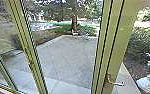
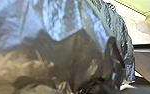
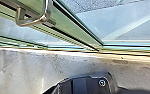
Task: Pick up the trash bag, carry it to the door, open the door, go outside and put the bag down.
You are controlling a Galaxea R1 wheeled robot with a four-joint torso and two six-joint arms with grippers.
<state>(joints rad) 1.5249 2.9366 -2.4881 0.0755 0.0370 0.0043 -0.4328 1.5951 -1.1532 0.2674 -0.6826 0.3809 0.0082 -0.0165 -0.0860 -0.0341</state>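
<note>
The shiny dark trash bag (image 2: 73,50) bulges across the left wrist view, creased and very near the camera. In the head view, the green-framed glass door (image 1: 126,32) stands in front of me, with its metal lever handle (image 1: 113,82) low on the right. That handle (image 3: 32,21) shows again in the right wrist view, on the green door frame (image 3: 73,30), near the robot's own dark plate. Paving shows through the glass.
Outside lies a paved patio (image 1: 63,55), bordered by shrubs, with a tree trunk (image 1: 74,23) beyond. Another green frame post (image 1: 32,57) stands left of the handle. A pale shape (image 1: 149,77) at the right edge is unclear. The door sill (image 3: 111,53) crosses by the grey floor (image 3: 23,67).
</note>
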